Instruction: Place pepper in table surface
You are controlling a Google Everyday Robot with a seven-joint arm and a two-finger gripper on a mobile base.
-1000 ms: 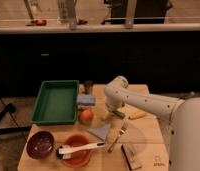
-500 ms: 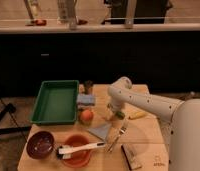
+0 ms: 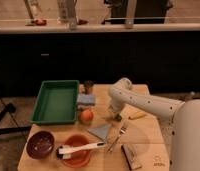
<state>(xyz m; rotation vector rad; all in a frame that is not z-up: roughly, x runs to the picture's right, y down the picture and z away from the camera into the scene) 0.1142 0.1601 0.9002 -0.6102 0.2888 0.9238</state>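
Your claw [image 3: 114, 116] hangs low over the table [image 3: 149, 136], and I cannot tell its grip. If you release carelessly, the pepper [image 3: 118, 118] may roll onto the fork [image 3: 120, 133] just in front of it.

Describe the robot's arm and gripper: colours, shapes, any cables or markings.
The arm is smooth white, made of rounded tubular segments with a bulbous joint at the bend, widening into a thick white cylinder at the right edge. No cables show on it, but a row of small dark dots does. The gripper, low over the table near its middle, looks white above and darker at its tip.
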